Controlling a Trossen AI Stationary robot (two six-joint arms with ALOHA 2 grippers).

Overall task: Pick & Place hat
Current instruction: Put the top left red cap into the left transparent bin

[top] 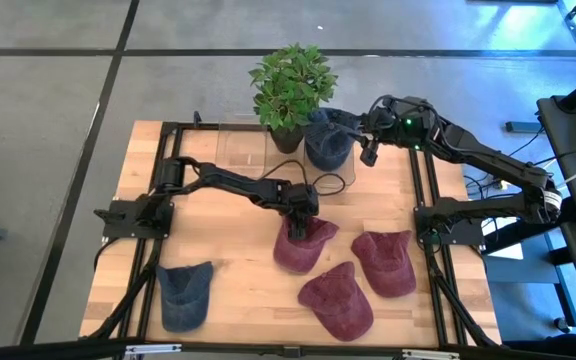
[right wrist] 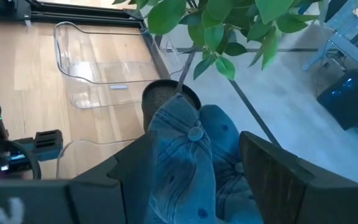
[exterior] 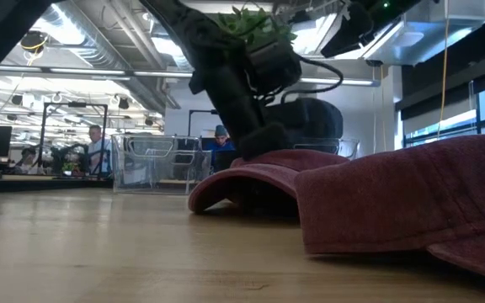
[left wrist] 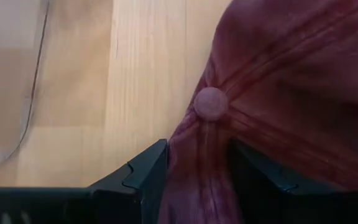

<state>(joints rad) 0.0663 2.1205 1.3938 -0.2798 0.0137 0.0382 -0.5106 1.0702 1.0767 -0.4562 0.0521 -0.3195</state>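
My left gripper [top: 303, 218] is down on the far-left one of three maroon hats [top: 303, 248], part open around its crown; its wrist view shows the hat [left wrist: 291, 93] and the top button [left wrist: 211, 103]. That hat lies on the wooden table. My right gripper [top: 353, 128] is open at the table's far side, over a blue denim hat [top: 326, 145] that sits on another blue hat beside the plant pot [right wrist: 166, 93]. Its fingers stand on either side of that hat's crown [right wrist: 185, 162]; whether they touch it, I cannot tell. My left gripper has a raised fold of the maroon hat's crown [left wrist: 197, 168], just beside the top button, between its part-open fingers [left wrist: 145, 177]. It comes from above, pointing down. The hat's brim and lower edge [exterior: 226, 189] rest on the table.
Two more maroon hats [top: 383, 262] [top: 338, 300] lie near the right front. A blue hat [top: 186, 292] lies at the near left. Clear plastic trays [top: 243, 150] and a potted green plant [top: 293, 85] stand at the far edge. Bare wood lies left of centre.
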